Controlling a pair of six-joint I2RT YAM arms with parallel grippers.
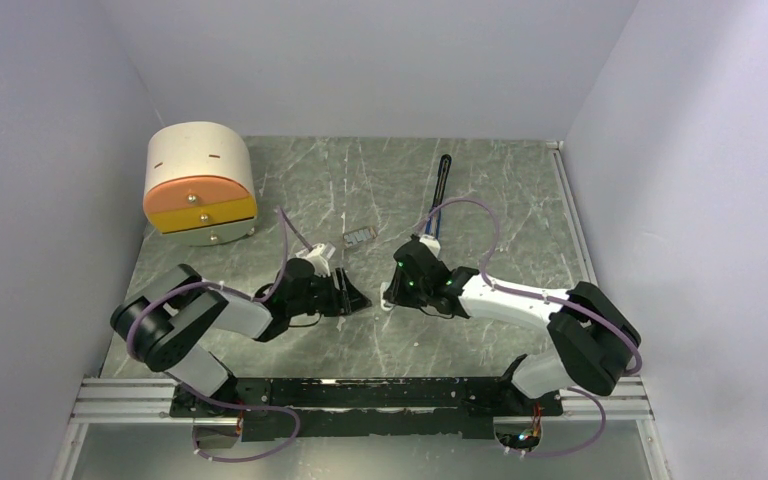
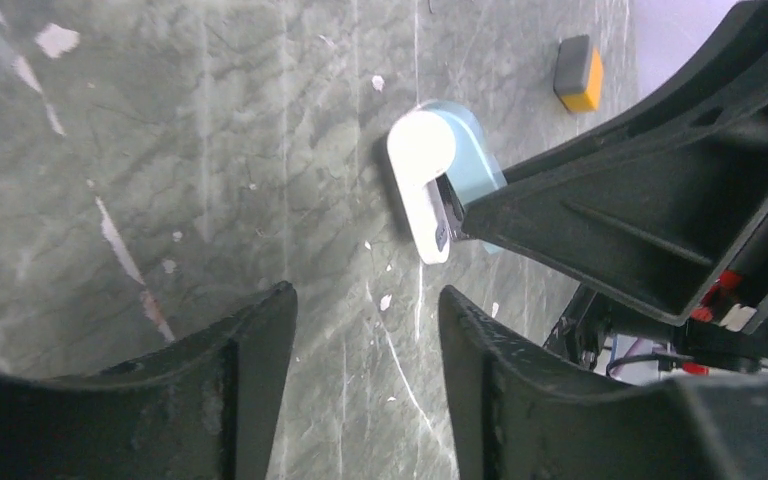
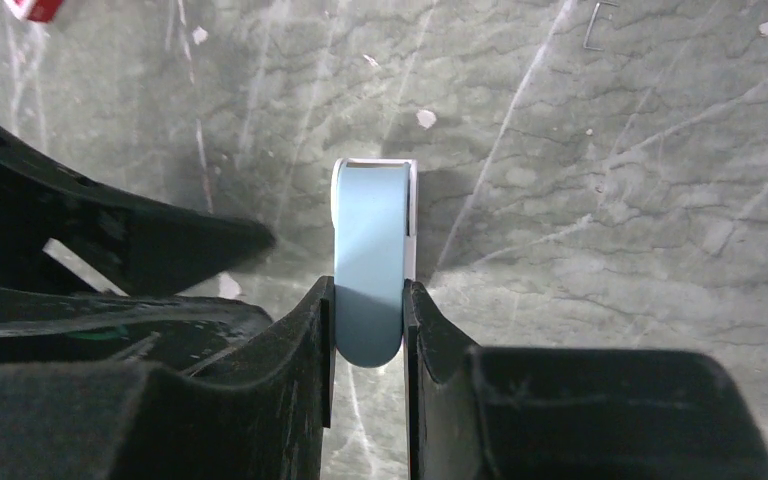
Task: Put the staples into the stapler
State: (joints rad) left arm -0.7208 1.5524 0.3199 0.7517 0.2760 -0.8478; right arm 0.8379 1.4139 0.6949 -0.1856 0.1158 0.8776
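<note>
Right arm extends low over the table [image 3: 610,200]; right claw [image 3: 370,290] clamps a pale-blue piece [image 3: 370,220] by its sides. Left arm lies low opposite, left claw [image 2: 367,298] parted.

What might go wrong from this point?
The right gripper pinches only one end of the pale-blue piece, so it might slip or twist in the grip. The open left gripper sits very close by, so the two could bump if either moves inward.
</note>
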